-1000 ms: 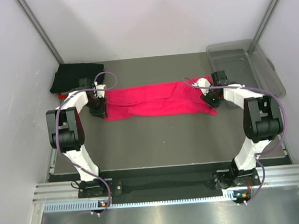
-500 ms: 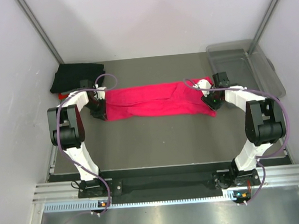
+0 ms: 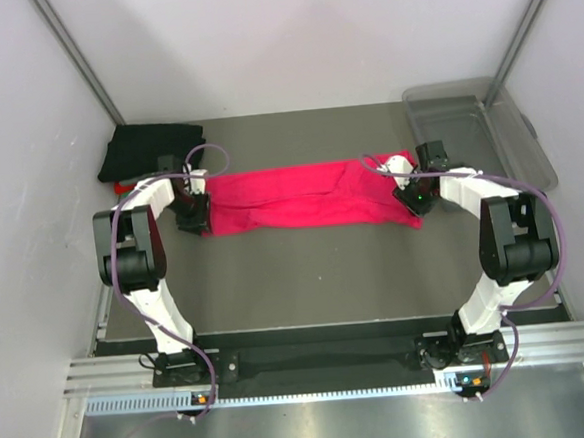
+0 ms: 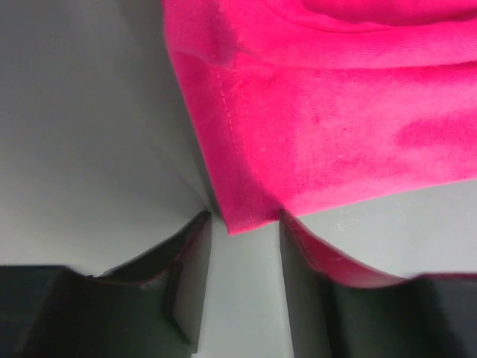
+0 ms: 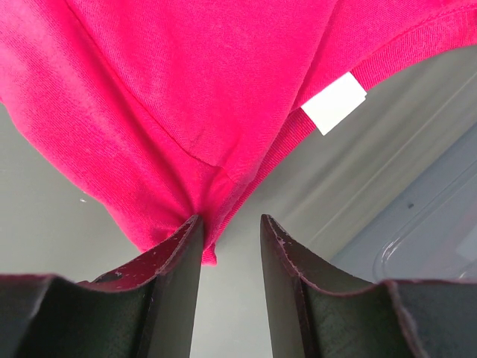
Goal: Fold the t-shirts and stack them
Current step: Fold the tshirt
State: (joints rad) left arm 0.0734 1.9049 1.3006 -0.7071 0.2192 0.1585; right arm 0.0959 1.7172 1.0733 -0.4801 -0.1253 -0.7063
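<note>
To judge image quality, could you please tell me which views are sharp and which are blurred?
Top external: evenly lit, sharp, pink t-shirt clear. Left wrist: cloth soft, left tool blurred at close range. Right wrist: knit and white label crisp.

A matte grey table top [image 3: 306,278] is enclosed by plain white walls [image 3: 289,39] at the back and on both sides. Slanted metal posts [image 3: 76,59] are seen at the back corners. An aluminium rail [image 3: 102,373] is fixed along the near edge, with a reflective metal sheet [image 3: 337,426] below it. Everything is evenly, softly lit.
</note>
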